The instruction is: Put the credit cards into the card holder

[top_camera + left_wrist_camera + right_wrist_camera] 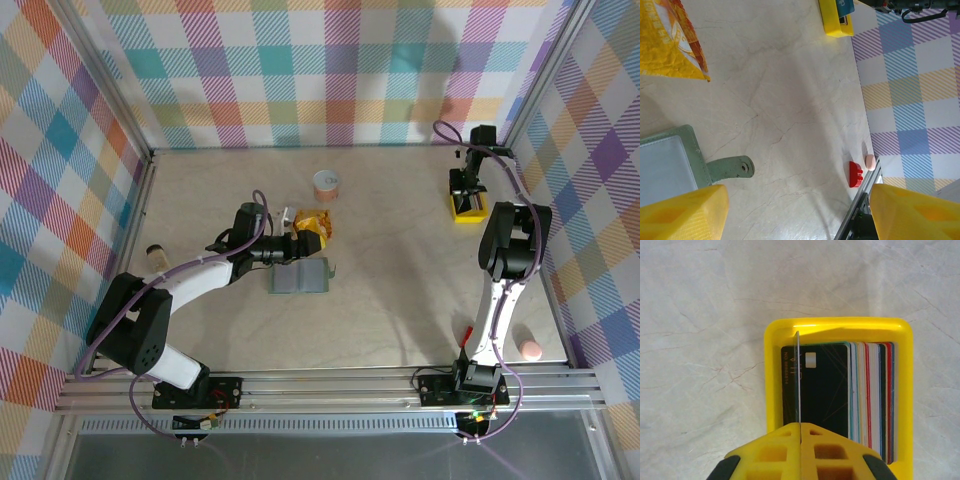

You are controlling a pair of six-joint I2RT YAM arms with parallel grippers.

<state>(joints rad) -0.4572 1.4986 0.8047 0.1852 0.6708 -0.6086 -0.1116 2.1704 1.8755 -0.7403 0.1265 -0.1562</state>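
Card holder (pixel 300 278) on beige marbled tabletop (pixel 400 290); plaid walls (pixel 300 70)

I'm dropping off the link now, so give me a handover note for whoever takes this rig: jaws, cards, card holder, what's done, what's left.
Left gripper: jaws open, empty, beside the card holder.
Right gripper: jaws shut on one card, on edge in the yellow tray, far right.
Credit cards: the rest stacked in that tray.
Card holder: lies open mid-table, near the snack packet.
Done: one card gripped. Left: lift it, carry it over, slot it in, then repeat for the others.
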